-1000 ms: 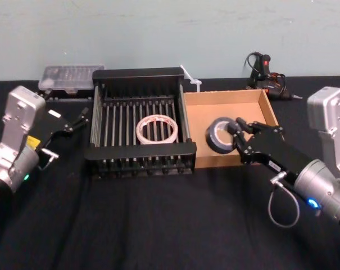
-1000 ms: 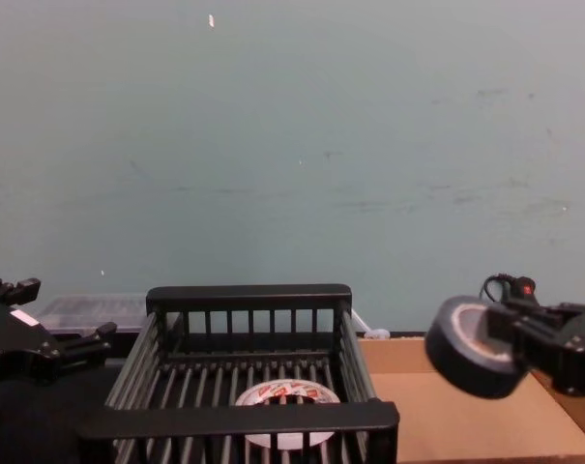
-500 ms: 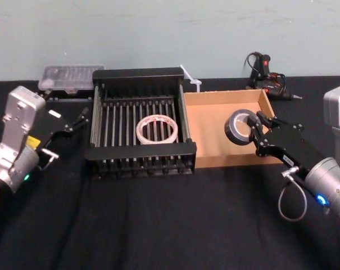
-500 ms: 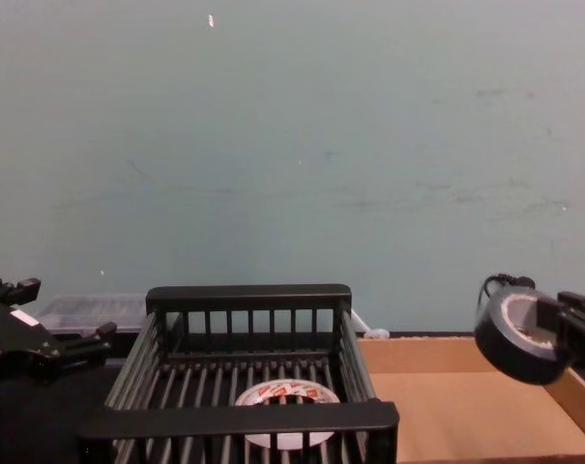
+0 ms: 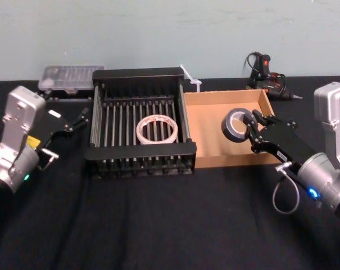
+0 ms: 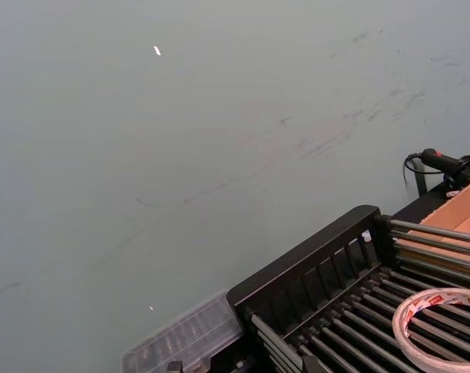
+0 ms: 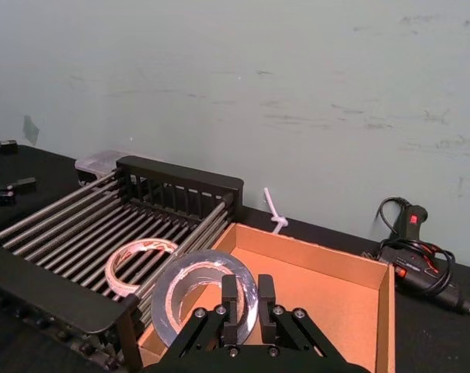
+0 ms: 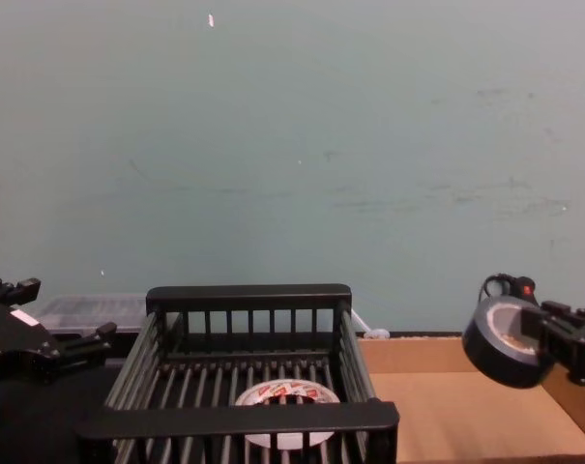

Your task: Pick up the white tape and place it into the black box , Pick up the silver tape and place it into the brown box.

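The silver tape (image 5: 235, 125) hangs tilted above the brown box (image 5: 212, 147), with my right gripper (image 5: 250, 125) shut on its wall. In the right wrist view the fingers (image 7: 240, 298) pinch the roll's (image 7: 189, 295) rim over the cardboard floor (image 7: 328, 291). In the chest view the roll (image 8: 498, 341) floats clear above the tray (image 8: 456, 416). The white tape (image 5: 157, 129) with red print lies flat on the slats of the black box (image 5: 139, 73). My left gripper (image 5: 71, 133) is open and parked left of the crate.
A clear plastic case (image 5: 70, 77) sits behind the crate's left corner. A black glue gun (image 5: 265, 73) with its cable lies behind the brown box, and a white zip tie (image 5: 191, 79) lies between the boxes at the back. Black cloth covers the table's front.
My right gripper carried the silver tape rightward from the brown box's left part to above its middle, then drifted slightly back left. The left arm and white tape stayed still.
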Controlling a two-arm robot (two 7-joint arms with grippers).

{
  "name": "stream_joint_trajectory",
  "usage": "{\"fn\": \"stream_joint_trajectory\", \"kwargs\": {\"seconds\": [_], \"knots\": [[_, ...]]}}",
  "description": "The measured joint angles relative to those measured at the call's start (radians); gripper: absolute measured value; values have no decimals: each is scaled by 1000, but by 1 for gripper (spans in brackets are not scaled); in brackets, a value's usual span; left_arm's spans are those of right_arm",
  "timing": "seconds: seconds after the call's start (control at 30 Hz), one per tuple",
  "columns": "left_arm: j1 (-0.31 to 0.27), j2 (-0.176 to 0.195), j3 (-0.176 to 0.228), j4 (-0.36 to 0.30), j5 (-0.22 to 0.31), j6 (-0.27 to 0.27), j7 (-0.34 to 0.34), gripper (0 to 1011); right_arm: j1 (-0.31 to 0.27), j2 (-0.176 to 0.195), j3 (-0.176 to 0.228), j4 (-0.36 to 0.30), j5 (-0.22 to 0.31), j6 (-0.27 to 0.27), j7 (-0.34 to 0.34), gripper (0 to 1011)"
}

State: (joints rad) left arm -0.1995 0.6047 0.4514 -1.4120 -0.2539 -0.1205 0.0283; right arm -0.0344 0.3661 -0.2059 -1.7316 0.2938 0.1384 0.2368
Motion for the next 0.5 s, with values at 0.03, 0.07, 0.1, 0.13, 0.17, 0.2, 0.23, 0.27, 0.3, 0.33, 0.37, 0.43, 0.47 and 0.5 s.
{"fn": "stream_joint_trajectory", "kwargs": {"seconds": [0.03, 0.07, 0.1, 0.13, 0.17, 0.2, 0.23, 0.27, 0.3, 0.33, 0.37, 0.43, 0.47, 0.5], "knots": [[0, 0, 0, 0, 0, 0, 0, 1001, 10, -6, -1, 12, -1, 0, 2, 159], [0, 0, 0, 0, 0, 0, 0, 1001, 14, -8, -2, 19, -2, 0, 2, 159], [0, 0, 0, 0, 0, 0, 0, 1001, 24, -14, -3, 32, -3, 0, 3, 160], [0, 0, 0, 0, 0, 0, 0, 1001, 29, -17, -4, 39, -3, 0, 3, 160], [0, 0, 0, 0, 0, 0, 0, 1001, 34, -20, -5, 45, -4, 0, 4, 159], [0, 0, 0, 0, 0, 0, 0, 1001, 45, -25, -6, 59, -5, 1, 5, 159], [0, 0, 0, 0, 0, 0, 0, 1002, 51, -28, -7, 66, -5, 1, 6, 160], [0, 0, 0, 0, 0, 0, 0, 1001, 55, -30, -8, 71, -6, 1, 7, 159], [0, 0, 0, 0, 0, 0, 0, 1001, 62, -32, -9, 78, -7, 1, 7, 159], [0, 0, 0, 0, 0, 0, 0, 1001, 72, -36, -11, 89, -8, 3, 9, 160], [0, 0, 0, 0, 0, 0, 0, 1001, 77, -38, -12, 95, -9, 3, 10, 159], [0, 0, 0, 0, 0, 0, 0, 1001, 96, -43, -17, 114, -12, 6, 14, 159], [0, 0, 0, 0, 0, 0, 0, 1001, 102, -44, -19, 120, -13, 7, 15, 159], [0, 0, 0, 0, 0, 0, 0, 1001, 108, -46, -20, 126, -14, 8, 15, 160]]}}
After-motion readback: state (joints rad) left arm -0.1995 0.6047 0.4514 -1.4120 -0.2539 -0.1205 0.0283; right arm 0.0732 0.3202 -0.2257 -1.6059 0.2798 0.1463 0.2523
